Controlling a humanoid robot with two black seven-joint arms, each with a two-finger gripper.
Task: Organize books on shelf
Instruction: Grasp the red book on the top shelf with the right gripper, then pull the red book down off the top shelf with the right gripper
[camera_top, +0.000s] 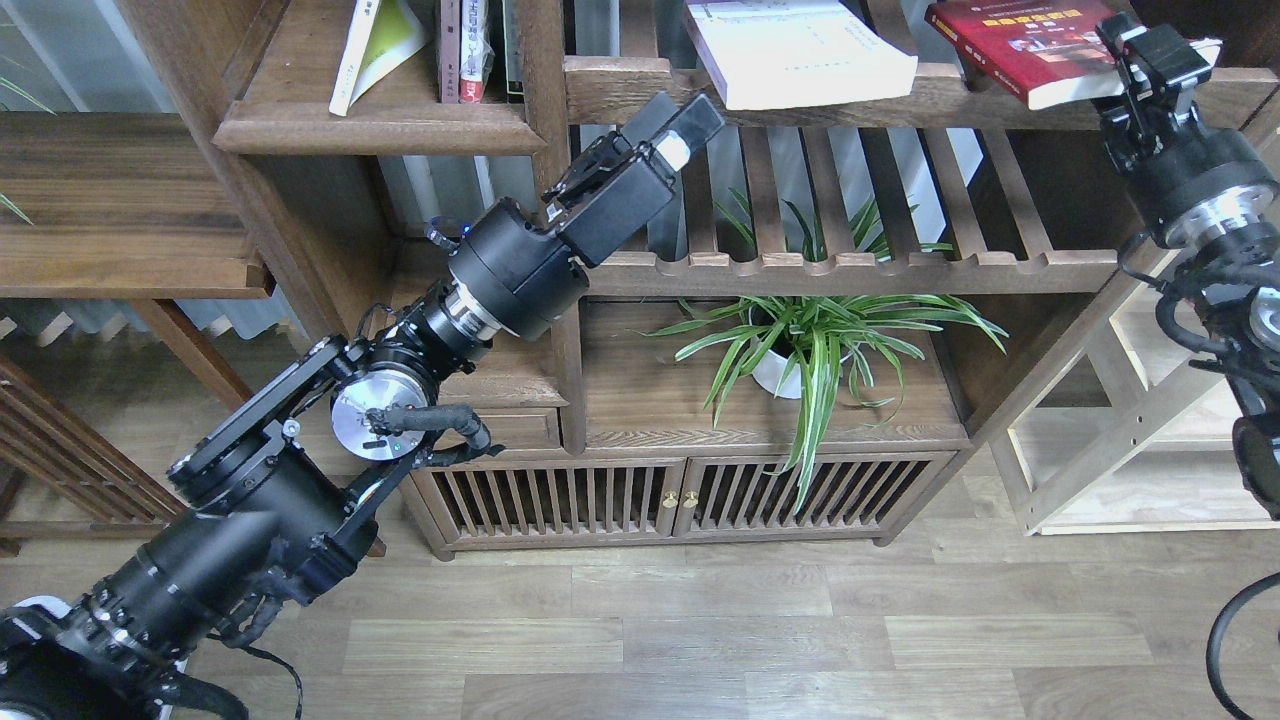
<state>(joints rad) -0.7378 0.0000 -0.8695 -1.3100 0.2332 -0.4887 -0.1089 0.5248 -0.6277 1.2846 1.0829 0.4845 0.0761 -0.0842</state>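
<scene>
Nearest to the viewer, the left arm rises from the lower left corner, and its left hand (683, 128) ends just under the front lip of the shelf (640, 92). Whether its fingers are spread or pressed together cannot be told; the hand looks like one dark block with a pale tip, and nothing is seen in it.

Behind and below this hand runs a slatted rack (850, 268), and under the rack stands a potted plant (805, 345) — both lie out of the way of the work.

The thick white book (800, 45) lies flat on the shelf, up and to the right of the left hand and just beside it. Its near corner hangs over the front lip. Its long axis runs from this lip back into the bookcase, a little turned.

The red book (1030, 45) lies flat near the right end of the shelf, also past the lip. The right hand (1150, 55) is at its near right corner and seems to pinch it, though this is not sure.

Farthest to the left, in the compartment behind the upright post, the yellow-green book (375, 50) leans beside slim upright books (475, 50).

So the left arm is nearer to the white book. There is free board between the two flat books — some room for sliding or turning.
</scene>
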